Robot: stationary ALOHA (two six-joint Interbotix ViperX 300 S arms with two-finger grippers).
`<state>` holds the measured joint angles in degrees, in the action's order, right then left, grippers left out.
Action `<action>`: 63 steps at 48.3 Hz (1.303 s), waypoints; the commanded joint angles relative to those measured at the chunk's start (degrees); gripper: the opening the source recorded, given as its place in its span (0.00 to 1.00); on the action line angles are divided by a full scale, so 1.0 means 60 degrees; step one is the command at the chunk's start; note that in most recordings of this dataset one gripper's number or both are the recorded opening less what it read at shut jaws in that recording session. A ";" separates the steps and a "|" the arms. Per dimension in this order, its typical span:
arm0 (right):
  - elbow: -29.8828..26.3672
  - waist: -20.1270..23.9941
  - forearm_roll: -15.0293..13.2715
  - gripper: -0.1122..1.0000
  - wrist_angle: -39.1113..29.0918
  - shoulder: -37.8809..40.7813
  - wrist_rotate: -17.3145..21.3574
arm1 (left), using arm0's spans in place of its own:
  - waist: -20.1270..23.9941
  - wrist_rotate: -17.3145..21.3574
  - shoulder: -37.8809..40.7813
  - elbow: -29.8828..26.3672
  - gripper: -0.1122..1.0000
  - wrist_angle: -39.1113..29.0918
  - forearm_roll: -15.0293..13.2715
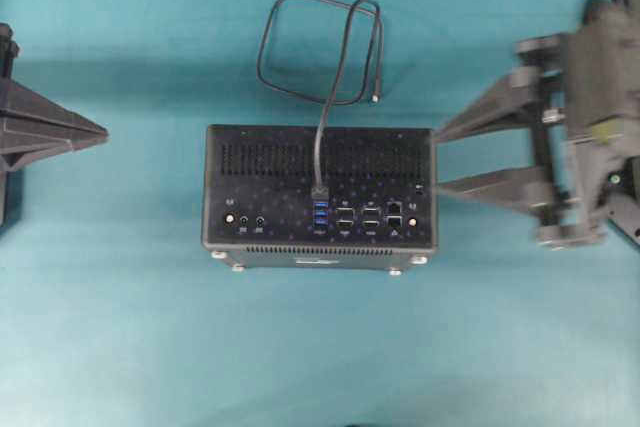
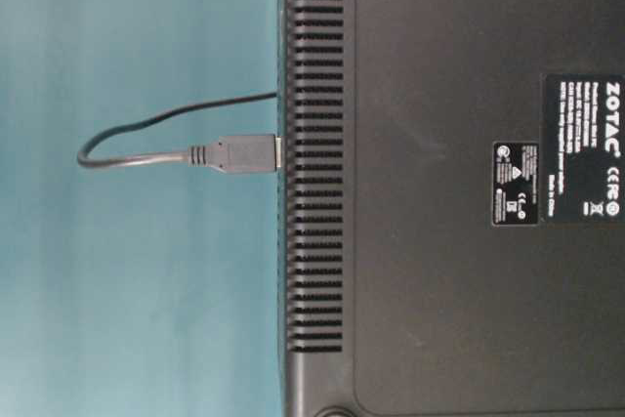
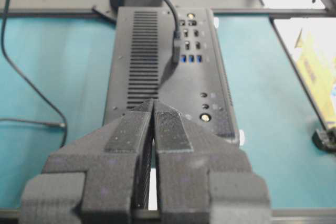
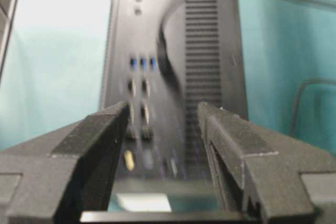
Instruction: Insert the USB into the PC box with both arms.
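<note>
USB plug (image 1: pixel 319 192) sits in blue port of PC box (image 1: pixel 260 202), center frame; insertion looks done. Left end effector (image 1: pixel 100 132) together, right end effector (image 1: pixel 436 159) apart, both empty; only retreat left.

The black computer case (image 2: pixel 449 192) filled the right side of the view, its flat panel facing the camera. A column of vent slots (image 2: pixel 312 148) ran down its left edge. Two labels with white print (image 2: pixel 583 148) sat near the right edge. The dark plug (image 2: pixel 244 154) of the cable (image 2: pixel 127 144) met the case's left edge level with the slots. From the plug the thin black cable ran left, bent back in a tight curve, and returned to the case above the plug. Behind lay the teal table surface (image 2: pixel 137 290).
</note>
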<state>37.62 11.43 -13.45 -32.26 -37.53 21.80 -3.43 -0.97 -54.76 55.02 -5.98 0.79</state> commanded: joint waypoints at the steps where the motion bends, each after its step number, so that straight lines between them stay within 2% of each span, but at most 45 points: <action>1: 0.0322 -0.0015 -0.0029 0.66 0.0293 -0.0410 0.0132 | -0.0015 0.0000 0.0029 -0.0234 0.10 0.0088 0.0015; 10: 0.1069 -0.0029 -0.0029 0.66 0.1318 -0.1274 0.0132 | -0.0015 -0.0073 -0.0029 -0.0161 0.10 0.0088 0.0015; 18: 0.1494 -0.0029 0.0000 0.66 0.1392 -0.1729 0.0132 | -0.0015 -0.0220 -0.0234 -0.0073 0.10 0.0103 0.0015; 31: 0.2080 -0.0103 -0.0029 0.66 0.2212 -0.2812 0.0117 | -0.0015 -0.0586 -0.0923 0.0293 0.10 0.0176 0.0015; 45: 0.2695 -0.0117 -0.0015 0.64 0.2651 -0.3794 0.0132 | -0.0015 -0.0703 -0.1025 0.0366 0.10 0.0176 0.0015; 63: 0.3237 -0.0293 -0.0015 0.64 0.2666 -0.4072 0.0146 | -0.0015 -0.0674 -0.0908 0.0454 0.10 0.0176 0.0015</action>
<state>57.39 10.20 -13.54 -16.61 -61.88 21.88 -3.43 -5.19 -60.82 58.18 -5.45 0.70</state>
